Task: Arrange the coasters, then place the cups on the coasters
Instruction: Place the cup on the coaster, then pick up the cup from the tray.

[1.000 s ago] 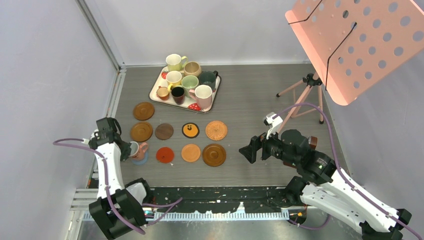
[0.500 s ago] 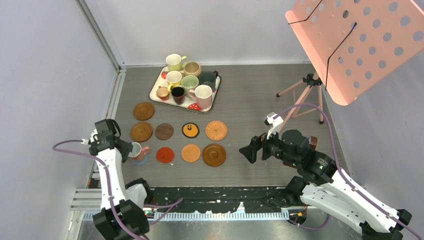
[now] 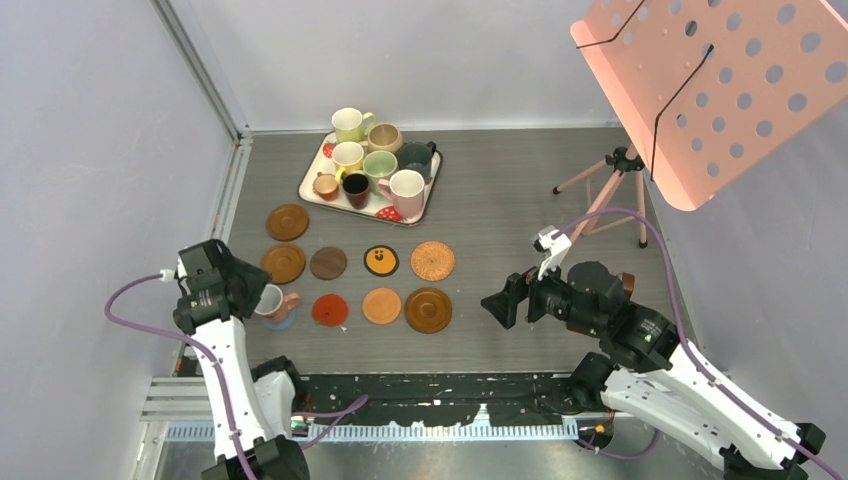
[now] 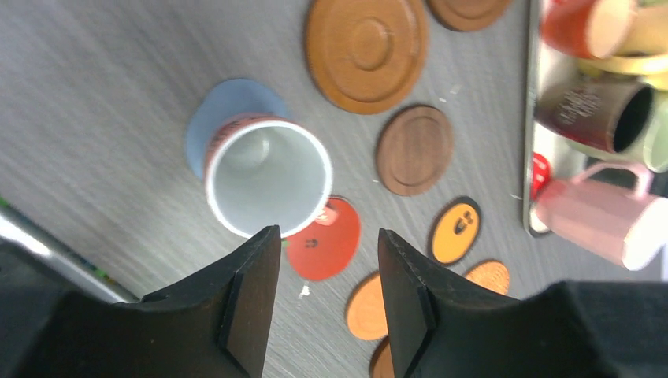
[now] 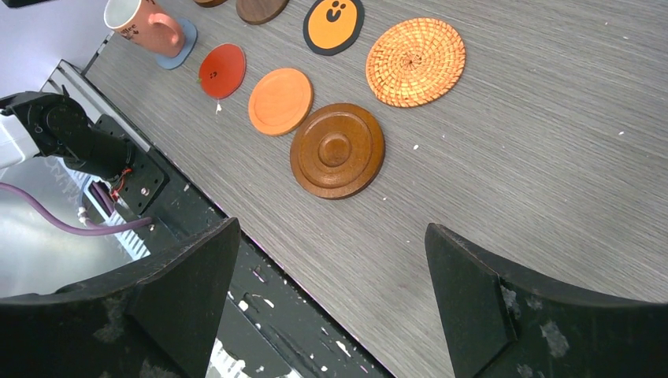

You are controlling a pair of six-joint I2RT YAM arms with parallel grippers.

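Grey wood-grain table (image 3: pixel 520 200) fills a white-walled cell, and the nearest hazard is at its near-left corner. There the left gripper (image 4: pixel 324 260) has its jaws apart, grasping nothing, with the salmon-pink cup (image 4: pixel 268 185) just beyond its fingertips, upright on the blue-grey coaster (image 4: pixel 213 118). A sideways swing or a low pull-back could clip the rim and tip the cup or slide it off its disc onto the red coaster (image 4: pixel 327 244) beside it. Farther off, eight coasters lie bare, and at the far side the remaining cups (image 3: pixel 380 165) crowd the strawberry-printed tray (image 3: pixel 310 185); picking one may knock its neighbours. The left arm is folded, wrist pitched down toward the cup. The right gripper (image 5: pixel 331 230) hangs spread wide and empty at the near right, aimed left, well apart from the brown wooden coaster (image 5: pixel 337 150).
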